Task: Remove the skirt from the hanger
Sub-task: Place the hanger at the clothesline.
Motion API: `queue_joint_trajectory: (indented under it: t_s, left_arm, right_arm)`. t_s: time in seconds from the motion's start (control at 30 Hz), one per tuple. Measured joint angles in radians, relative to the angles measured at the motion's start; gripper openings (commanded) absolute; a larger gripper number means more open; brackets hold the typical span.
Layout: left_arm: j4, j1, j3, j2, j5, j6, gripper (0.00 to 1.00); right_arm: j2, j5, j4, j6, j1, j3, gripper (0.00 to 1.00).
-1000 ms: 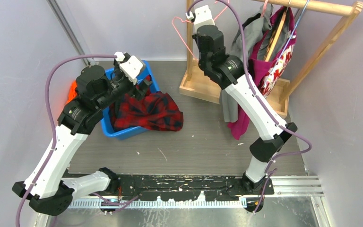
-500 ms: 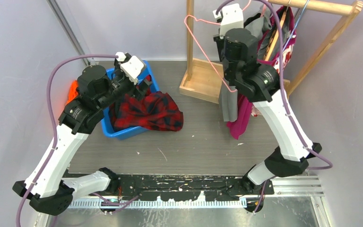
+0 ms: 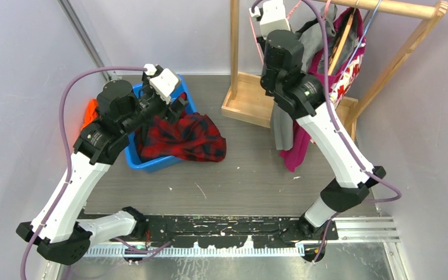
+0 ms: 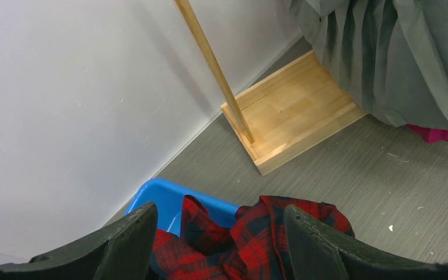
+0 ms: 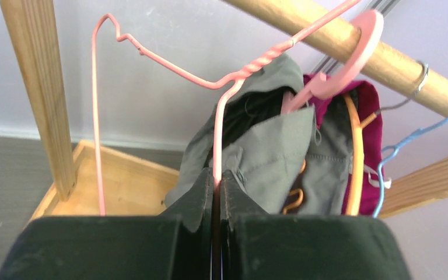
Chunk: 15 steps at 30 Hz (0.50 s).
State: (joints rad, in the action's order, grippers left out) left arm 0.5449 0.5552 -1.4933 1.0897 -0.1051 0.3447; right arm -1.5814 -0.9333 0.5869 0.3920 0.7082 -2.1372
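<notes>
A red plaid skirt point(image 3: 186, 137) lies half in the blue bin point(image 3: 151, 164) and spills over its right rim; it also shows in the left wrist view point(image 4: 268, 233). My left gripper point(image 4: 219, 213) is open and empty just above it. My right gripper point(image 5: 217, 178) is shut on the wire of a bare pink hanger point(image 5: 169, 58), held high at the wooden rail point(image 5: 303, 29). The hanger's neck crosses in front of the rail. In the top view the right gripper's fingers are hidden behind its wrist point(image 3: 271, 14).
A grey garment point(image 3: 280, 125) and a magenta one point(image 3: 297, 149) hang from the rail point(image 3: 385, 7) on other hangers, right behind the right gripper. The rack's wooden base point(image 3: 251, 108) and post stand at the back. Walls close in left and right.
My right arm has carried the pink hanger from left of the rack post up and right to near the rail. The left arm has not moved.
</notes>
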Motion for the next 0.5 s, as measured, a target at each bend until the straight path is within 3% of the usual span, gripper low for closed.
queue_joint_trajectory:
  t_s: [0.13, 0.23, 0.5]
  left_arm:
    - [0.002, 0.0, 0.0, 0.0, 0.001, 0.0, 0.78]
    - [0.008, 0.0, 0.0, 0.0, 0.008, 0.0, 0.78]
    - [0.036, 0.0, 0.0, -0.003, 0.031, 0.0, 0.78]
  right_arm:
    - [-0.069, -0.011, -0.179, 0.077, -0.035, -0.003, 0.01]
    - [-0.195, 0.004, -0.243, 0.079, -0.089, -0.126, 0.01]
    - [-0.383, 0.051, -0.274, 0.007, -0.18, -0.282, 0.01]
